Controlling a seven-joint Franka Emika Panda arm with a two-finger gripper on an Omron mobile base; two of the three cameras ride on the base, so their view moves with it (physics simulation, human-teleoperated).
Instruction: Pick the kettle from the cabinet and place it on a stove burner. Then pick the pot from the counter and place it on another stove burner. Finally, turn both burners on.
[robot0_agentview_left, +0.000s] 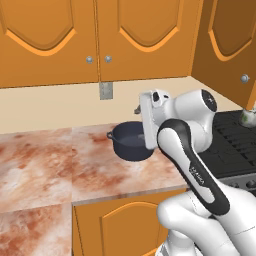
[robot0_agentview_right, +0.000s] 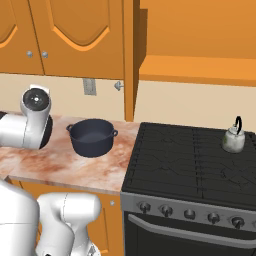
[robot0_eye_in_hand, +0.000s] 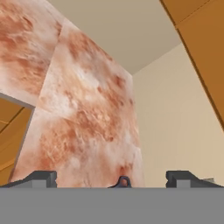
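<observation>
The small whitish kettle (robot0_agentview_right: 233, 138) (robot0_agentview_left: 248, 116) stands upright on a back right burner (robot0_agentview_right: 220, 150) of the black cooktop. On the marbled counter (robot0_agentview_right: 95, 167) left of the stove sits the dark pot (robot0_agentview_right: 91, 136) (robot0_agentview_left: 129, 142), lidless. My arm reaches over the counter, its hand (robot0_agentview_left: 150, 119) still short of the pot. In the hand view my gripper (robot0_eye_in_hand: 113, 179) is open, its fingertips (robot0_eye_in_hand: 43, 177) wide apart with nothing held. A bit of the pot's handle (robot0_eye_in_hand: 123, 180) shows low between them.
The wall cabinet (robot0_agentview_right: 195, 67) above the stove is open, its door (robot0_agentview_left: 230, 45) swung out. A row of dark knobs (robot0_agentview_right: 190, 214) lines the range front. A wall outlet (robot0_agentview_right: 89, 86) sits behind the pot. Closed cabinets (robot0_agentview_left: 50, 35) hang above the counter.
</observation>
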